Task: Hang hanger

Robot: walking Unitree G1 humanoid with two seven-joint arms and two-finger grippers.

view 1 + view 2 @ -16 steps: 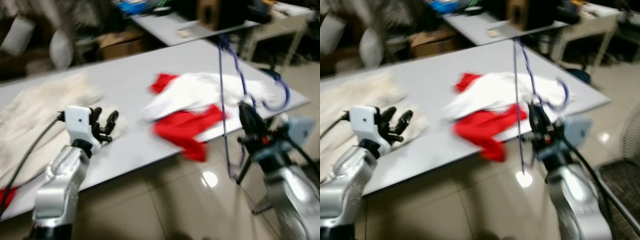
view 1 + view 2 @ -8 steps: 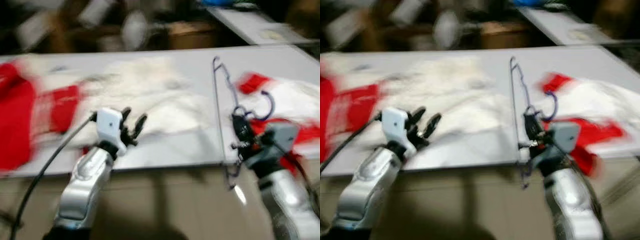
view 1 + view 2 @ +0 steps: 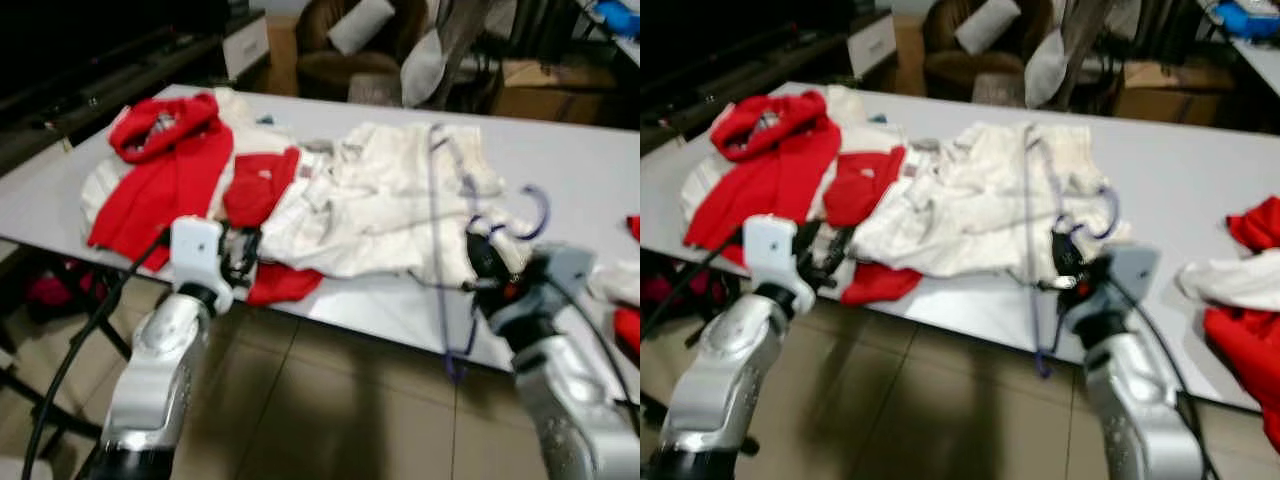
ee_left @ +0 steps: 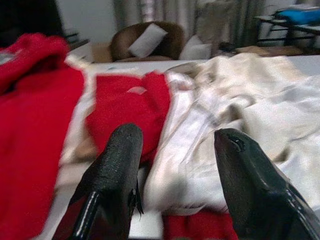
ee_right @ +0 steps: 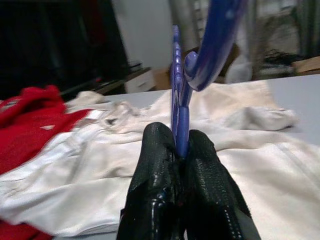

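Blue hanger [image 3: 445,240]: pinched tight in my right gripper [image 5: 181,150], over the desk's [image 3: 590,170] front edge.
Left gripper [image 4: 175,165]: fingers spread, holding nothing.
Tip: keep it upright, hook free.

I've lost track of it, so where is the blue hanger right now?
The blue hanger is pinched in the right gripper on the robot's right, held upright over the table's near edge, beside the white garment.

Storeroom-like: armchair [image 3: 340,45] w/ pillows, boxes [image 3: 545,80].
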